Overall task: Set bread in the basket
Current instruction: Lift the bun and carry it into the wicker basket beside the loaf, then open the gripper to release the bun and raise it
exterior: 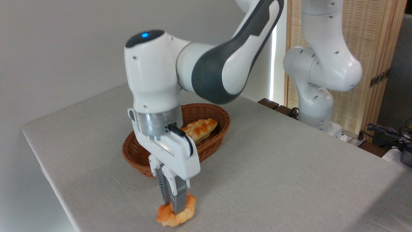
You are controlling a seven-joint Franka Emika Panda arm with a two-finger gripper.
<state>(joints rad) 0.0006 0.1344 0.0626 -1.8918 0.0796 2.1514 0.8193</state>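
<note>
Two pieces of bread are seen: one small orange bun [176,215] with a lumpy, knotted top, and one longer pale golden braided loaf [199,129]. One basket [215,141] is present, an oval of brown wicker with low sides, set on the grey tabletop [283,167]. One robot arm is at work over the front of the tabletop, and a second white arm [317,67] is mounted at the far right edge.

The braided loaf is held in the basket, lying along its right half. Whether anything else lies in the basket cannot be told, as the working arm's wrist covers part of it.

The orange bun is outside the basket, just in front of it near the tabletop's front edge. The tool [173,203] is pointed downward with its fingers [179,199] drawn narrowly together and pressed into the top of the bun, which is pinched between them. Whether the bun is touching the tabletop cannot be judged.
</note>
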